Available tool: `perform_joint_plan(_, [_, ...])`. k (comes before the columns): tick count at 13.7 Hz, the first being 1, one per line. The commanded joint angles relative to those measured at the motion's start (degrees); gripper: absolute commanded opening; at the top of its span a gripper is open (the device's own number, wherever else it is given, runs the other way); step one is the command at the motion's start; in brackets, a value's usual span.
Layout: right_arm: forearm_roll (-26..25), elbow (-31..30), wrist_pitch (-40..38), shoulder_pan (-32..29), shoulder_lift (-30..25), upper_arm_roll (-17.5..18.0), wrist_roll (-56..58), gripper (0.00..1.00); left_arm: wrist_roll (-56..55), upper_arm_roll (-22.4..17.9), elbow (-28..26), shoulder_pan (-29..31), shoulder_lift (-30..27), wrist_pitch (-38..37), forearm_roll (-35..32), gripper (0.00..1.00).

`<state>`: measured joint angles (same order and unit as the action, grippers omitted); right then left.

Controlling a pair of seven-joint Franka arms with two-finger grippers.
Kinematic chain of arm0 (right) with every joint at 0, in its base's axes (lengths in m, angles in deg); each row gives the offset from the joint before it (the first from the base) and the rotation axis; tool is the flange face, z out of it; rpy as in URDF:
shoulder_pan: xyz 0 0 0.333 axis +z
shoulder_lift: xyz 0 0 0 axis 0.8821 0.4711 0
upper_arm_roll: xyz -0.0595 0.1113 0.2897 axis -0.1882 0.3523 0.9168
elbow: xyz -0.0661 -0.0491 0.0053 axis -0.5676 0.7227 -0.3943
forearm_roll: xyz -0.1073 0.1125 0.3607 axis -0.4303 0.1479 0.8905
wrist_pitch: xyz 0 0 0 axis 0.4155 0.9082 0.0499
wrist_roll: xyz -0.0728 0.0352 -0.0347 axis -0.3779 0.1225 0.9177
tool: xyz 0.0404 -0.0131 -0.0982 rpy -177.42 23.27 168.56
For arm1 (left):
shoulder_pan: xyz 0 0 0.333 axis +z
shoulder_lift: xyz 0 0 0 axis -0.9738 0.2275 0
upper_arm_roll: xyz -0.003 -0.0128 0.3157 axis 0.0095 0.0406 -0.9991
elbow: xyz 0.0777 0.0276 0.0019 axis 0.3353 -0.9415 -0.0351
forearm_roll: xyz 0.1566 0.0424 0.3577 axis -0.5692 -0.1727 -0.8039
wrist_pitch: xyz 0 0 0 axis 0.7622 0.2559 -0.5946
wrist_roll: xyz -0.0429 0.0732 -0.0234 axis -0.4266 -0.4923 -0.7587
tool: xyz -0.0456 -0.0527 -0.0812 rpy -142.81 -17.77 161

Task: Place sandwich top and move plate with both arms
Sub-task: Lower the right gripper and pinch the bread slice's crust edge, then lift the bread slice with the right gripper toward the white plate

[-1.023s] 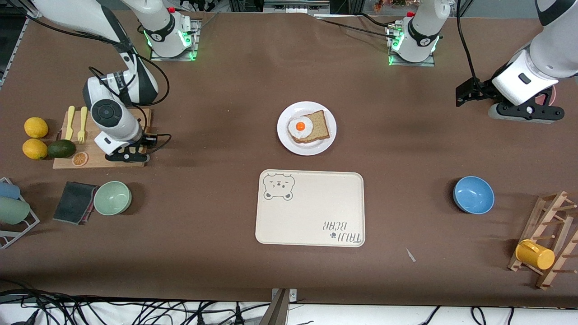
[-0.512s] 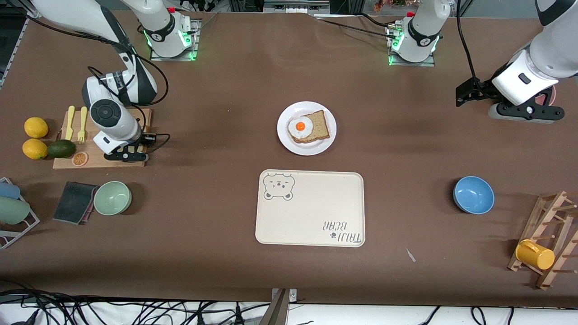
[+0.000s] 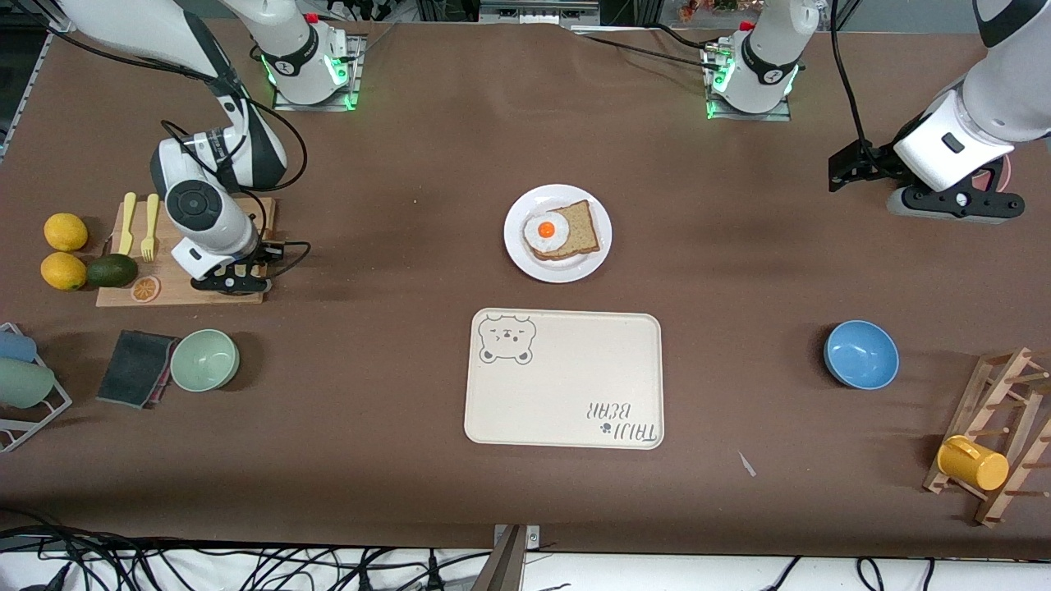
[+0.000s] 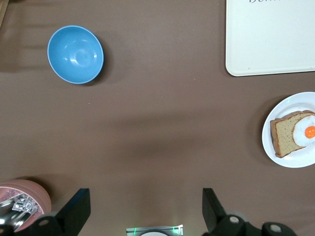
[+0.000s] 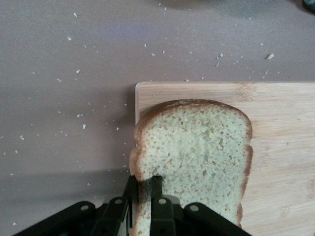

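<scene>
Item: sandwich top. A plain slice of light wholemeal bread, roughly square with a domed upper edge, pale porous crumb and a thin darker crust. It is lying on the wooden cutting board at the right arm's end of the worktop, one crust edge overhanging the board's corner. Judged light, soft and compressible, liable to tear or shed crumbs; crumbs are already dotting the brown worktop. Best hold is the crust edge, pinched shallowly and gently.

Right gripper: low over the board, its jaws pinching the slice's crust edge between them.

Left gripper: waiting over the left arm's end of the worktop, jaws spread wide, holding nothing.

Plate: small, round, white and glossy, probably rigid and slippery at the rim, at mid-worktop. It is carrying a bread slice with a fried egg.

Tray: cream, rectangular with rounded corners, matte, bear drawing; sitting nearer the front camera than the plate.
</scene>
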<state>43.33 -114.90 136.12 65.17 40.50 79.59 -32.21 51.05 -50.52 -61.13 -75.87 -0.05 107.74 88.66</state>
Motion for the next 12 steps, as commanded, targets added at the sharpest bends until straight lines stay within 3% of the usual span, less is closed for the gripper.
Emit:
perform_joint_plan(1, [-1.31, -1.11, 1.43, -0.37, 0.1, 0.05, -1.11, 0.0, -0.16, -0.08, 0.79, 0.16, 0.25, -1.11, 0.27, 1.0])
perform_joint_plan(9, [-0.88, -0.23, 0.3, -0.37, -2.35, 0.48, -0.15, 0.0, -0.25, -0.08, 0.7, 0.07, 0.25, -1.11, -0.08, 1.0])
perform_joint_plan(12, [-0.61, 0.56, -3.3, -0.37, -5.52, 4.26, -0.32, 0.0, -0.25, -0.08, 0.7, 0.07, 0.25, -1.11, -0.08, 1.0])
